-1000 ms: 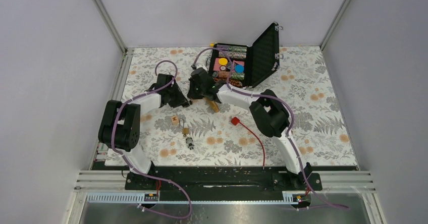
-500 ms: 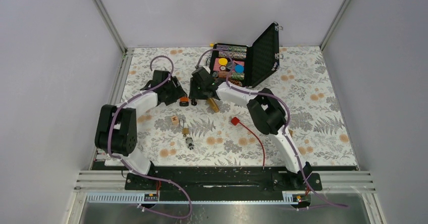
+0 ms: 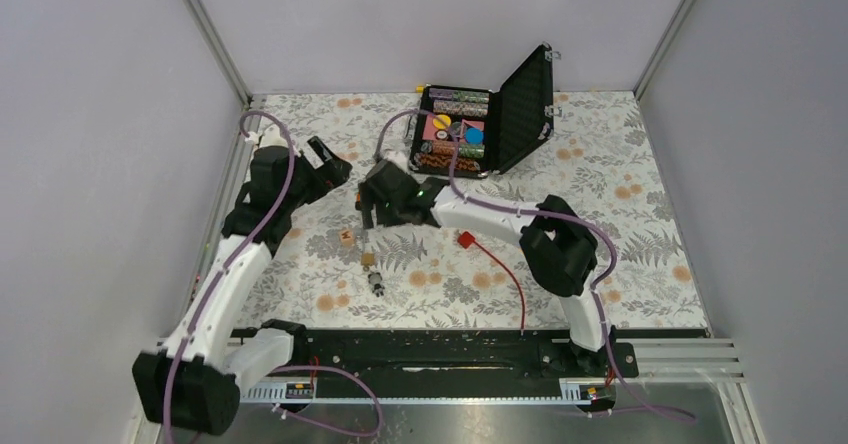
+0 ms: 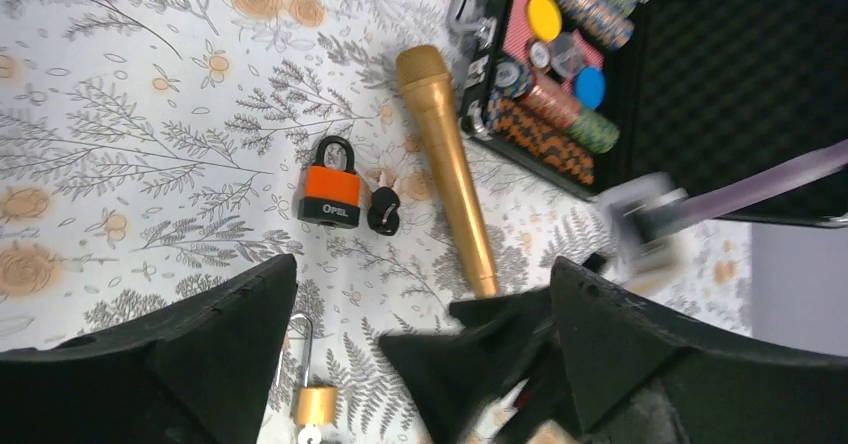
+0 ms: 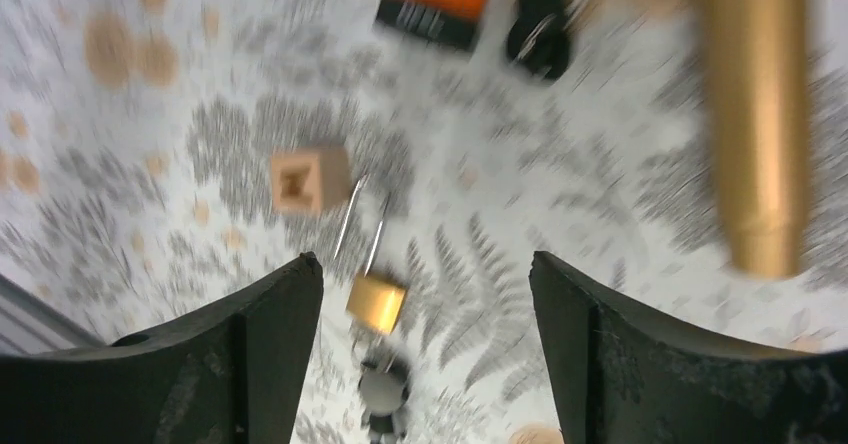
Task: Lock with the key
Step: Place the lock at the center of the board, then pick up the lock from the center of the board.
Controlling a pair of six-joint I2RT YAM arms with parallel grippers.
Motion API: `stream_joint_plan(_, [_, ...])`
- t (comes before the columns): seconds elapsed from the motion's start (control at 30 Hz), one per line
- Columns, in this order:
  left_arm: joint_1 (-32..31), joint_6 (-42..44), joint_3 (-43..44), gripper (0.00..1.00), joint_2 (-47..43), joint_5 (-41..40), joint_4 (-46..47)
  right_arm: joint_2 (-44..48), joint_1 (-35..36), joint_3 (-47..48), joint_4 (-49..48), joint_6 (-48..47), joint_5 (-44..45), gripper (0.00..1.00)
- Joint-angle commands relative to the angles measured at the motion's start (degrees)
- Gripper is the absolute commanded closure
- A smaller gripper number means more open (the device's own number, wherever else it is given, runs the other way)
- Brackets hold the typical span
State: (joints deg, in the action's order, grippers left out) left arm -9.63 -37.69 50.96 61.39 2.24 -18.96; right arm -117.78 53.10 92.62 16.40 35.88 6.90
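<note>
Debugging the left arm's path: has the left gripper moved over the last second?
Yes. In the top view the left gripper has pulled back leftward and slightly up the picture, ending farther from the open case.

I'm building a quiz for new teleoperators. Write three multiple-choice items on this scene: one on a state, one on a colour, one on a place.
1. The case lid is: A shut; B open; C detached.
2. The microphone is: A silver; B red; C gold.
3. The black key lies: A inside the case; B beside the orange padlock; C atop the microphone.
Answers: 1 B, lid raised, inside showing; 2 C, gold throughout; 3 B, right next to the padlock.
</note>
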Motion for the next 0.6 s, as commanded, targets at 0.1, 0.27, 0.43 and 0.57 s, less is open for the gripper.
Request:
stream_joint_plan(0.1, [0.09,3.43,1.54,0.01,-15.7,-6.26,-9.55,-5.44,12.55,7.37,12.66,2.38,14.09,0.17])
stream_joint_plan(0.27, [0.07,5.44,2.64,0.01,-20.94,-7.96,-14.06,-11.37,15.26,14.22,18.93,6.01,19.65,0.18])
stream_joint_plan(0.43, [0.06,5.67,2.31,0.01,-23.12,-6.59,-14.57,-14.09,15.77,15.6,21.11,8.57,24.43,0.25])
stream_joint_plan(0.57, [0.06,6.24,1.5,0.01,-23.45,-6.11,-14.63,-16.29,15.63,17.99,20.69,6.25,24.4,0.31])
